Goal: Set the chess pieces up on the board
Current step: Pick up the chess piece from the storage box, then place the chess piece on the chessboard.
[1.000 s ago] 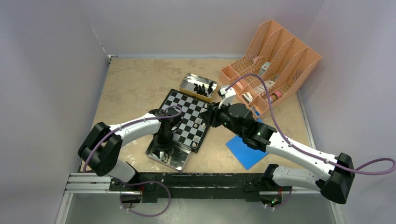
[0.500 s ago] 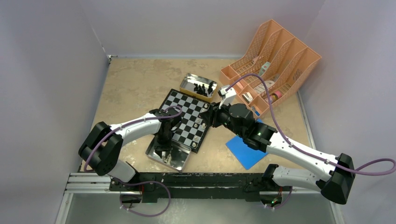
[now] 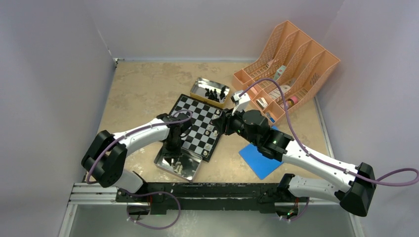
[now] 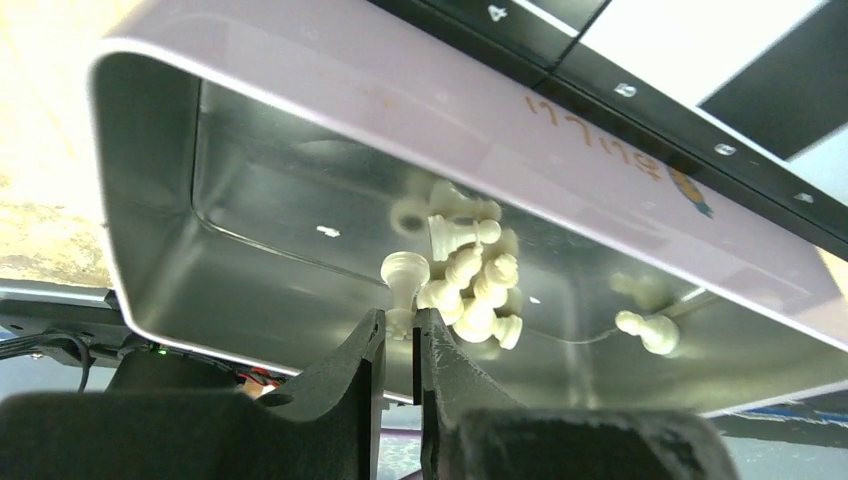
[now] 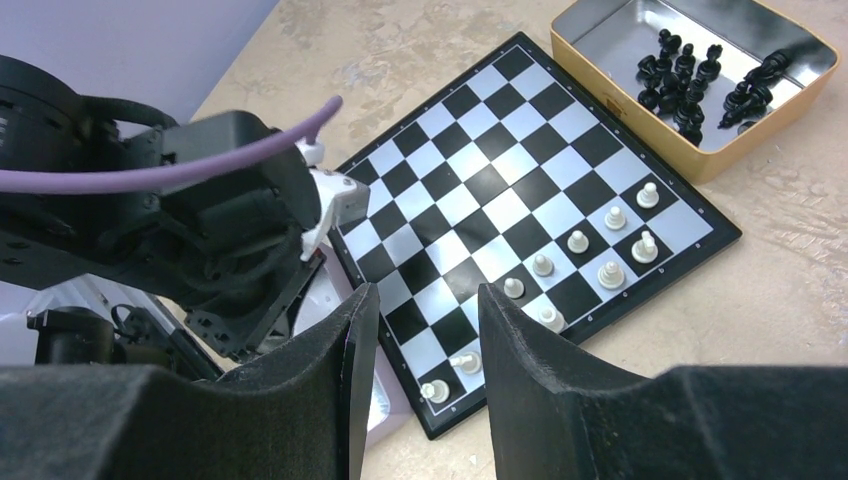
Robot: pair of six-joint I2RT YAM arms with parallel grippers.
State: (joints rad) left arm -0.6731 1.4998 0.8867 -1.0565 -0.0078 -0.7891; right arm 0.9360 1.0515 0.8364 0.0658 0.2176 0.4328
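Observation:
The checkered board [image 3: 193, 114] lies mid-table. Several white pieces [image 5: 578, 240] stand along its right edge. My left gripper [image 3: 172, 151] hangs over the silver tin [image 3: 190, 170] at the board's near corner. In the left wrist view it [image 4: 400, 322] is shut on the head of a white piece [image 4: 404, 272], beside a heap of white pieces [image 4: 480, 295]. My right gripper [image 3: 218, 125] is open and empty above the board's near right edge [image 5: 428, 300]. Black pieces [image 5: 690, 80] lie in a gold tin [image 3: 200, 89] behind the board.
An orange file rack [image 3: 289, 64] stands at the back right. A blue flat square [image 3: 259, 160] lies under the right arm. Walls close in on the left, back and right. The two arms nearly meet over the board's near side.
My left gripper has shifted slightly up and toward the board over the silver tin. The right arm has barely moved.

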